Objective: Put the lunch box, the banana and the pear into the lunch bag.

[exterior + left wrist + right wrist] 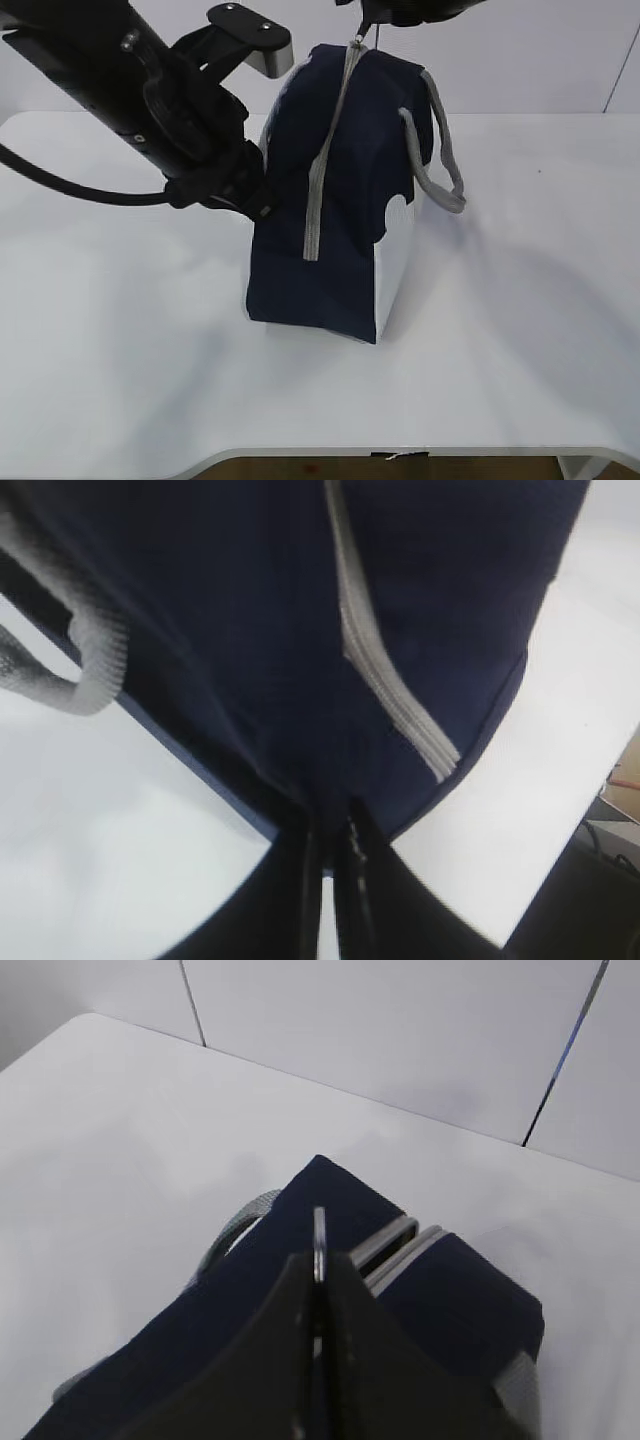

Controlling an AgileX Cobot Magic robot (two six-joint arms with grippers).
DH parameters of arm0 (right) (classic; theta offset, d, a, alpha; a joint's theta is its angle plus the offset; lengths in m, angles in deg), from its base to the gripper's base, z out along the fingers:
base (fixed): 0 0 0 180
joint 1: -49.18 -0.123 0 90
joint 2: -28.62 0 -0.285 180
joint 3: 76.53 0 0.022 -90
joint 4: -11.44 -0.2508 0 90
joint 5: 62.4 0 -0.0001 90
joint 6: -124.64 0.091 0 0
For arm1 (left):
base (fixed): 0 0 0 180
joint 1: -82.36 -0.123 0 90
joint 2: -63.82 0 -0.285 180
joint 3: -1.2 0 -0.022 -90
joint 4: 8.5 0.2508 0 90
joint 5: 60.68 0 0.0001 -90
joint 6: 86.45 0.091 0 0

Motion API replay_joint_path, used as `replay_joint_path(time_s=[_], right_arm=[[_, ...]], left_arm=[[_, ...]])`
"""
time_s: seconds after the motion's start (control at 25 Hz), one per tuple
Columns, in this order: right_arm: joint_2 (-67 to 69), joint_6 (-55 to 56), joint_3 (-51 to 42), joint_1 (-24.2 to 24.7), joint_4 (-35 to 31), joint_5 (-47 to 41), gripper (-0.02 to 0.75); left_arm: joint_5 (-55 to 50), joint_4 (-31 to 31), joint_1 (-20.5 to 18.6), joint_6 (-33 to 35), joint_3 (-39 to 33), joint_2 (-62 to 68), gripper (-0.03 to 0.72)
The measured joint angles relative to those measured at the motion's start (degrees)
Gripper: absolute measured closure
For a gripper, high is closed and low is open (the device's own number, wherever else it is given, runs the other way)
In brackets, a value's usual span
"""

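Standing upright near the middle of the white table [120, 380]: the lunch bag [340, 230], navy with a white lower side panel, one grey handle [440, 160] drooping off its 3 o'clock side. Running from the bag's 12 o'clock crown down the near face toward 6 o'clock: the grey zipper [325, 175], teeth looking joined along the visible front run. No sign anywhere of the lunch box, the banana or the pear; probably already inside, though not checkable from these views. Judged step: the zipping of the loaded bag, late in the task. At the very top, the right gripper [318, 1260] pinched tight on the ring pull [319, 1230], the thin metal ring standing on edge between the two dark fingers, with a short stretch of parted zipper tape visible just beyond at 1 o'clock in the right wrist view. At the bag's 9 o'clock flank, the left gripper [330, 855] pressed up against the navy fabric, fingers nearly together with only a slit between them; seemingly nipping a fold of cloth to brace the bag, yet not clear enough to call. Next move, by estimate: a steady draw of the ring along the track to close the remaining gap, counter-hold kept on the fabric so the bag neither tips nor slides, then release.
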Motion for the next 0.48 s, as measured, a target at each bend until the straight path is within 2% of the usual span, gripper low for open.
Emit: replay_joint_path(time_s=[0.48], right_arm=[[8.3, 0.0, 7.0, 3.2, 2.1, 0.2, 0.731]], left_arm=[[-3.2, 1.0, 0.0, 0.0, 0.0, -0.2, 0.694]])
